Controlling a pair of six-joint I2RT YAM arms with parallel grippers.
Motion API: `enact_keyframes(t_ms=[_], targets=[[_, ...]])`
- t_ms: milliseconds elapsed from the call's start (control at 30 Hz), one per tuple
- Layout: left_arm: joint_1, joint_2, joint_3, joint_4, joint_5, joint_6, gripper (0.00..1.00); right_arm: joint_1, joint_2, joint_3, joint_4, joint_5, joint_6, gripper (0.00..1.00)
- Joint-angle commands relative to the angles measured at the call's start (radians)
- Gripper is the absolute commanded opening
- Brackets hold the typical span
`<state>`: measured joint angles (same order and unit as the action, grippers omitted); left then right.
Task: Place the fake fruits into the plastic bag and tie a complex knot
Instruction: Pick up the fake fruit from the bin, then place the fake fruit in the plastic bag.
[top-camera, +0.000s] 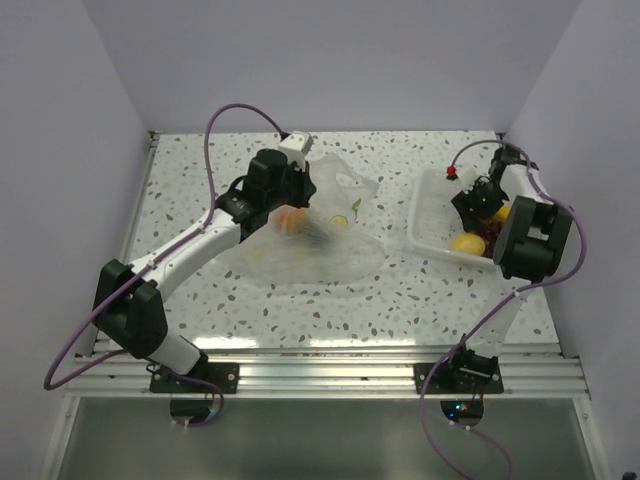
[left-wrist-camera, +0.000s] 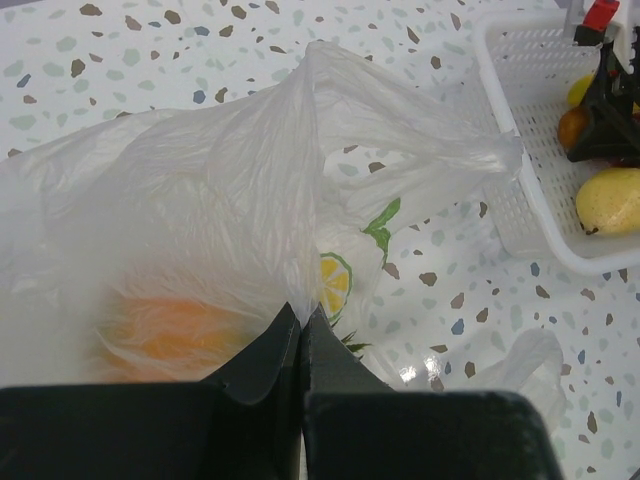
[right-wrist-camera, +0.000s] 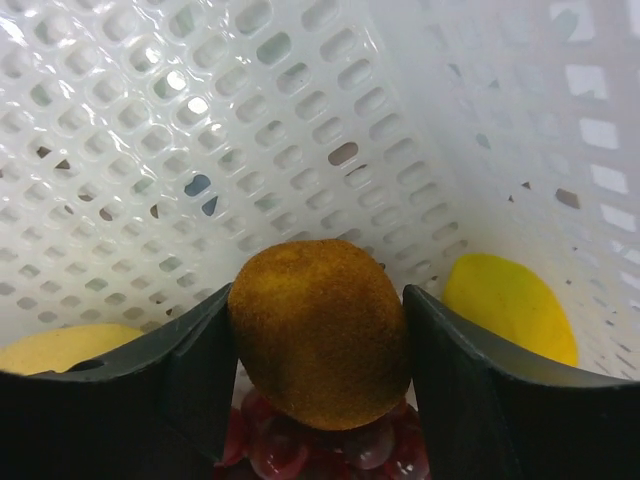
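My left gripper (top-camera: 297, 195) (left-wrist-camera: 301, 312) is shut on a fold of the thin clear plastic bag (top-camera: 335, 255) (left-wrist-camera: 230, 180) and holds it up off the table. An orange fruit (top-camera: 290, 220) (left-wrist-camera: 170, 335) shows through the film inside the bag. My right gripper (top-camera: 478, 200) (right-wrist-camera: 318, 300) is down in the white slotted tray (top-camera: 432, 205) (right-wrist-camera: 200, 150). Both of its fingers press against a brown fuzzy fruit (right-wrist-camera: 318, 330), which rests on dark red grapes (right-wrist-camera: 320, 450). Yellow fruits (right-wrist-camera: 510, 305) (top-camera: 467, 244) lie beside it in the tray. No knot shows.
The tray's walls stand close around my right gripper on the far and right sides. In the left wrist view the tray (left-wrist-camera: 530, 200) lies to the right of the bag with a yellow fruit (left-wrist-camera: 610, 200) in it. White walls enclose the speckled table (top-camera: 400, 300).
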<state>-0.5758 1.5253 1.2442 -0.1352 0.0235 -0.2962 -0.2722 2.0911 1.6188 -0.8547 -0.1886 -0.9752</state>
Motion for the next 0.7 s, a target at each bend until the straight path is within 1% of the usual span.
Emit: enact_keyframes(t_ms=[0,33,67,100,133,300,333,400,433,467,533,567,600,667], targets=[[0.008,-0.022,0.015,0.046,0.010,0.008,0.00,0.001,-0.042,0.073,-0.069,-0.083,0.000,0.56],[0.008,-0.025,0.015,0.046,0.009,0.008,0.00,0.001,-0.075,0.097,-0.087,-0.136,0.012,0.54],[0.008,-0.025,0.015,0.045,0.010,0.008,0.00,0.001,-0.089,0.113,-0.118,-0.153,0.024,0.51],[0.007,-0.027,0.015,0.043,0.007,0.008,0.00,0.001,-0.104,0.125,-0.136,-0.176,0.033,0.44],[0.008,-0.025,0.015,0.042,0.007,0.009,0.00,0.001,-0.115,0.154,-0.151,-0.210,0.046,0.42],[0.013,-0.025,0.014,0.043,0.009,0.003,0.00,0.001,-0.170,0.245,-0.282,-0.316,0.073,0.40],[0.013,-0.025,0.015,0.045,0.007,0.000,0.00,0.002,-0.183,0.253,-0.315,-0.384,0.096,0.40],[0.019,-0.021,0.018,0.042,0.015,-0.006,0.00,0.019,-0.226,0.254,-0.365,-0.472,0.119,0.40],[0.021,-0.019,0.023,0.040,0.018,-0.007,0.00,0.031,-0.244,0.244,-0.401,-0.514,0.139,0.38],[0.024,-0.016,0.024,0.040,0.023,-0.011,0.00,0.065,-0.265,0.224,-0.402,-0.581,0.160,0.38],[0.024,-0.014,0.029,0.037,0.027,-0.011,0.00,0.112,-0.351,0.136,-0.379,-0.632,0.232,0.37],[0.022,-0.011,0.029,0.037,0.026,-0.011,0.00,0.143,-0.385,0.100,-0.318,-0.649,0.271,0.37],[0.024,-0.008,0.031,0.036,0.029,-0.014,0.00,0.209,-0.437,0.034,-0.282,-0.669,0.308,0.37],[0.024,-0.008,0.034,0.034,0.036,-0.014,0.00,0.264,-0.479,-0.026,-0.160,-0.680,0.415,0.36]])
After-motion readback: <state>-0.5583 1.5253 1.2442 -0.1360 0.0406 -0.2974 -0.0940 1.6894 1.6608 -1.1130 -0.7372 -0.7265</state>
